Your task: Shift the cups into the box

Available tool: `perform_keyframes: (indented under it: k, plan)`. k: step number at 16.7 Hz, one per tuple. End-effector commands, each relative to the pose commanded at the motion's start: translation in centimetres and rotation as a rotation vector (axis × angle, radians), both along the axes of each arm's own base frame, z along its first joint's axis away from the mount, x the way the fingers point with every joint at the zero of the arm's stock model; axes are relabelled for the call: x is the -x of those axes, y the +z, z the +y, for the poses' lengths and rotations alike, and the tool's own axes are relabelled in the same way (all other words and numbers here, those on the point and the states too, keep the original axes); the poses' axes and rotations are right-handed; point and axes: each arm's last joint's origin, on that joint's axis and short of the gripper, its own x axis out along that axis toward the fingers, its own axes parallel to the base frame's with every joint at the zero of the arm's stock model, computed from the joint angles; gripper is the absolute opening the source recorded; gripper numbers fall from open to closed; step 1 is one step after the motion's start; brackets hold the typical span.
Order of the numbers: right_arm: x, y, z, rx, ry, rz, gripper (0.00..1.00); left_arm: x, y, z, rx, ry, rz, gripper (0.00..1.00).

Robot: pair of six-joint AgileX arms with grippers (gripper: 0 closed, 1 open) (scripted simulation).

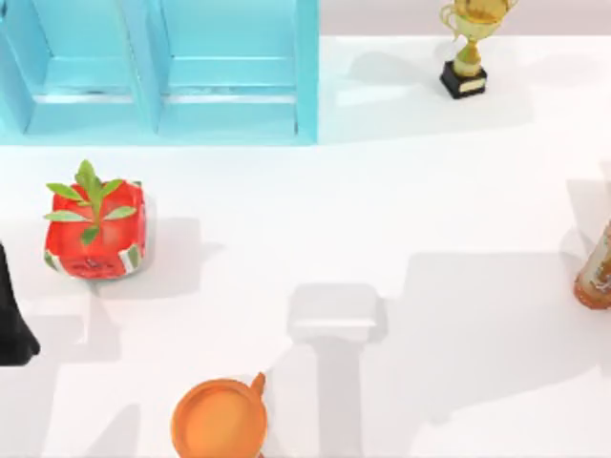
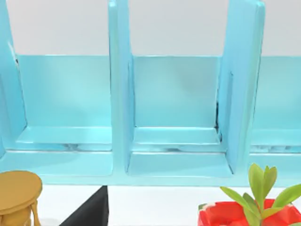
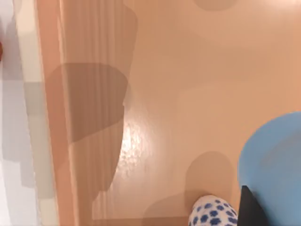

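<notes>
The blue cup (image 3: pixel 277 165) is seen close to the white flowered cup (image 3: pixel 211 213) on the tan floor of the box (image 3: pixel 51 117). A dark part of the right gripper (image 3: pixel 248 209) is seen against the blue cup; its grip cannot be told. The left arm (image 1: pixel 13 320) is parked at the table's left edge, grip likewise unclear.

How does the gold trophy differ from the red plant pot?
The trophy is gold and slim, on a black base; the pot is red, squat and holds a green plant. The trophy stands on the table's right side, the pot on its left. Both stand upright.
</notes>
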Motion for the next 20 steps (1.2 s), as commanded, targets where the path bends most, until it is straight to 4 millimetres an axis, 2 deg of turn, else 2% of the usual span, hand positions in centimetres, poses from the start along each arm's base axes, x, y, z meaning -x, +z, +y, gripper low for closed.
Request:
perform_keyframes:
  k: [5, 13, 17, 20]
  plan:
    - [-0.2, -0.8, -0.1, 0.003, 0.002, -0.006, 0.0, 0.0, 0.0, 0.0, 0.0, 0.0, 0.0, 1.0]
    - [-0.2, -6.2, -1.1, 0.0, 0.0, 0.0, 0.0, 0.0, 0.0, 0.0, 0.0, 0.0, 0.0, 1.0]
    - [-0.2, -6.4, -1.2, 0.0, 0.0, 0.0, 0.0, 0.0, 0.0, 0.0, 0.0, 0.0, 0.0, 1.0]
    - [-0.2, -6.4, -1.2, 0.0, 0.0, 0.0, 0.23, 0.0, 0.0, 0.0, 0.0, 0.0, 0.0, 1.0]
